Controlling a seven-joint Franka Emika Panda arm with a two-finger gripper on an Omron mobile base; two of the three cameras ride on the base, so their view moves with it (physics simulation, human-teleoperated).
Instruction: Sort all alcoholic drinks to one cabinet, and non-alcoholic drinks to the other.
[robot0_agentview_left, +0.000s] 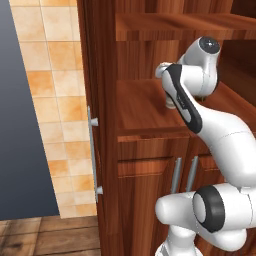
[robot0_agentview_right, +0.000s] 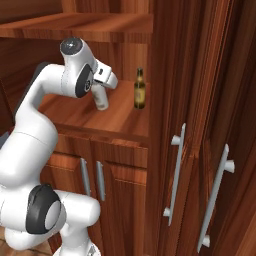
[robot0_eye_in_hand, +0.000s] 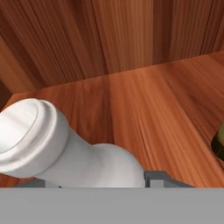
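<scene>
Closest to the hand camera, the small pale whitish slim-necked glass bottle (robot0_eye_in_hand: 57, 148) fills the lower left of the frame, its flared mouth toward the lens and its body running down between the dark fingertips (robot0_eye_in_hand: 159, 177) of the pincer (robot0_agentview_right: 101, 102). From the right base view the same bottle hangs tilted under the white arm's hand, over the reddish-brown wooden shelf (robot0_agentview_right: 115, 117) of the tall cabinet; whether its base touches the shelf cannot be told. The pincer is clamped on the pale bottle around its body, with the neck projecting past the fingers. A second drink, the small dark amber-brown glass bottle (robot0_agentview_right: 139, 90), stands upright on the same shelf, near the held bottle and apart from it, close to the cabinet's inner side wall. Handling judgement: glass of this kind is rigid, smooth and likely slippery, light for its size, and fragile on impact with wood. Hold should be taken on the straight cylindrical body, not on the tapering neck, where the pads would slide. Setting down calls for bringing the bottle upright first and lowering its base flat before opening. Sideways clearance toward the amber bottle is modest; a tall narrow bottle tips easily when nudged. Silver bar handles (robot0_agentview_right: 175, 175) mark the closed doors below.
</scene>
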